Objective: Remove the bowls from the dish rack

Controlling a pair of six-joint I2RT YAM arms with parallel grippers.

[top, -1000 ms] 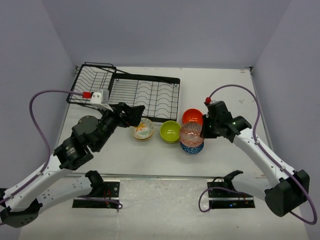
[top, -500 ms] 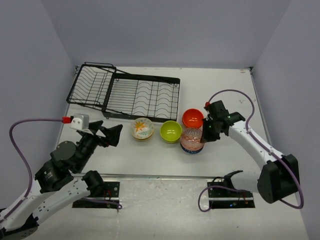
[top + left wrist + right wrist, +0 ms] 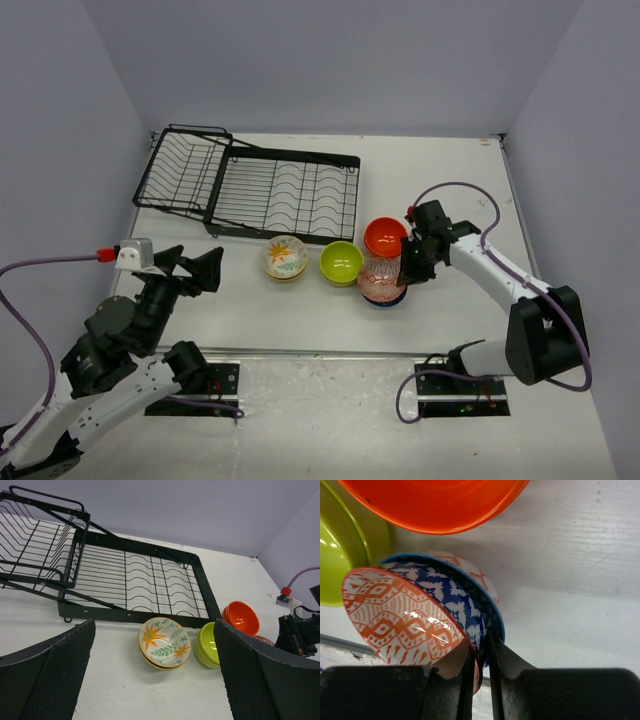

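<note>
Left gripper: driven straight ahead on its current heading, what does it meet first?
Nothing on the table: level and high up, it passes over the floral bowl, centred ahead of the open left gripper in its wrist view. The dish rack lies just beyond it.

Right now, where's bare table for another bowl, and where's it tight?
Tight: floral bowl, lime bowl, orange bowl, red-patterned bowl bunched off the dish rack's near-right corner, right gripper on the last. Free: table right of the rack; the near strip before the bowls.

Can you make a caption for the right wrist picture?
Right gripper pinches the red-patterned bowl, resting in the blue-patterned bowl.
</note>
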